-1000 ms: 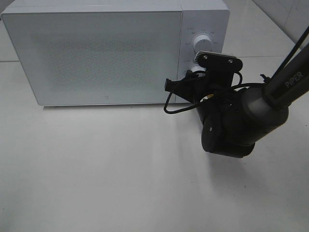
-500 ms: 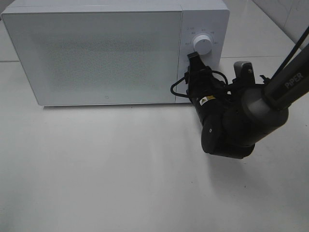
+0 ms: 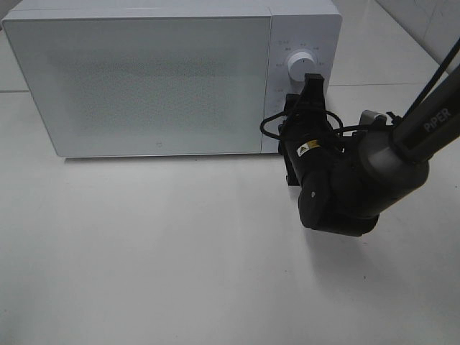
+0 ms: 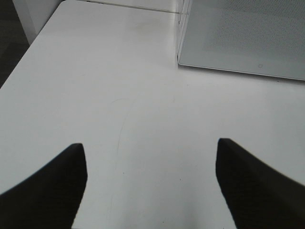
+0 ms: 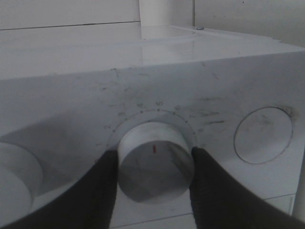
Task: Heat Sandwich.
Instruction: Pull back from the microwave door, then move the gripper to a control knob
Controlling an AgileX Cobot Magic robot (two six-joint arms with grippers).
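The sandwich is out of view. The white microwave (image 3: 144, 79) stands at the back of the table with its frosted door shut. My right gripper (image 3: 302, 99) is at the control panel, below the upper knob (image 3: 302, 66). In the right wrist view the right gripper (image 5: 155, 183) is shut on the lower knob (image 5: 155, 160), one dark finger on each side, and the knob's red mark points towards the dial scale. My left gripper (image 4: 152, 191) is open and empty above the bare tabletop, its fingers (image 4: 43, 191) wide apart; it does not show in the exterior view.
The white table (image 3: 144, 251) stretches in front of the microwave. The right wrist view shows the other knob (image 5: 14, 176) on one side and a round button (image 5: 263, 135) on the other. The microwave's corner (image 4: 238, 43) shows in the left wrist view.
My right gripper has rotated about a quarter turn at the control panel, from lying crosswise to standing upright. The arm's base position is unchanged.
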